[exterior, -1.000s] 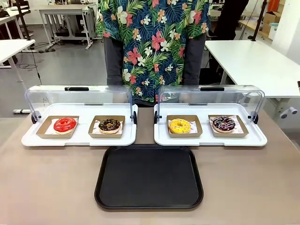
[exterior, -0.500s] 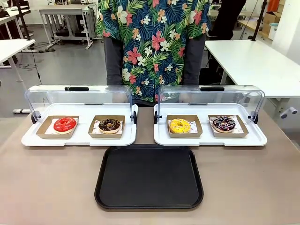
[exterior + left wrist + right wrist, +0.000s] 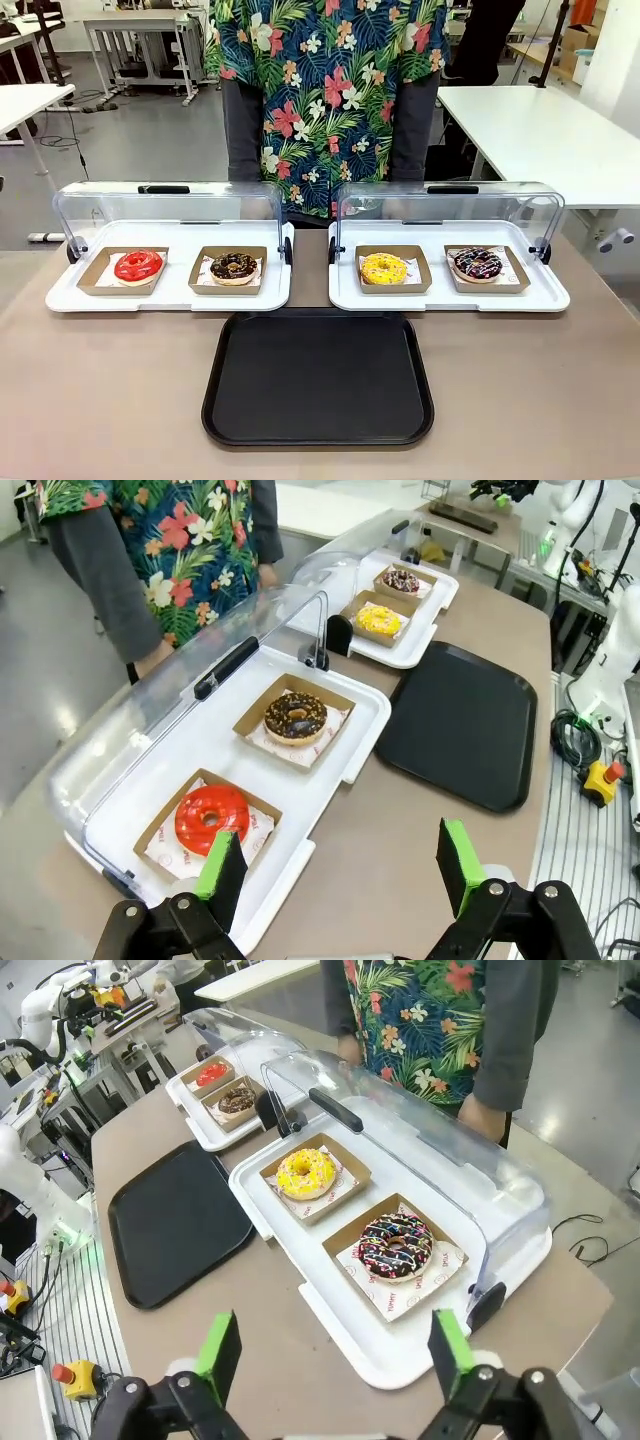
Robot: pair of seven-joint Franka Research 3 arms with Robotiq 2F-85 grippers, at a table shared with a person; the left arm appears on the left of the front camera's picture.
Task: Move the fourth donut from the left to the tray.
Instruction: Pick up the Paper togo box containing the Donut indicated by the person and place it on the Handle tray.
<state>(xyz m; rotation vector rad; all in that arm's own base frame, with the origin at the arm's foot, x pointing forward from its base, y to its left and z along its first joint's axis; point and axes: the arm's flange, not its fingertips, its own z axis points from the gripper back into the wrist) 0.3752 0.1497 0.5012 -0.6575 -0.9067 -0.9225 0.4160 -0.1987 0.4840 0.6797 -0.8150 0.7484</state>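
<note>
Green pads [image 3: 222, 1345] on your right gripper [image 3: 333, 1348] stand wide apart with nothing between them, and the gripper hangs above the near edge of the desk [image 3: 270, 1290]. Your left gripper [image 3: 340, 860] is just as wide and empty at the other end. Just beyond the right gripper lies the fourth donut [image 3: 396, 1245], chocolate with pink and white stripes. It sits on white paper in its cardboard holder [image 3: 345, 1243], on the white display tray [image 3: 385, 1360], whose clear lid [image 3: 400, 1140] looks swung back, so the near side is open. The yellow donut [image 3: 306, 1173] sits beside it, and the black tray [image 3: 175, 1225] lies on the desk well apart, toward the middle. You are at the very start: no reach is under way, so the next move calls for lowering the right gripper over the striped donut, closing gently so the glaze is not crushed, then carrying it across to the black tray. Against the earlier front frames, nothing on the desk has shifted, and the person [image 3: 330, 90] stands as before.
</note>
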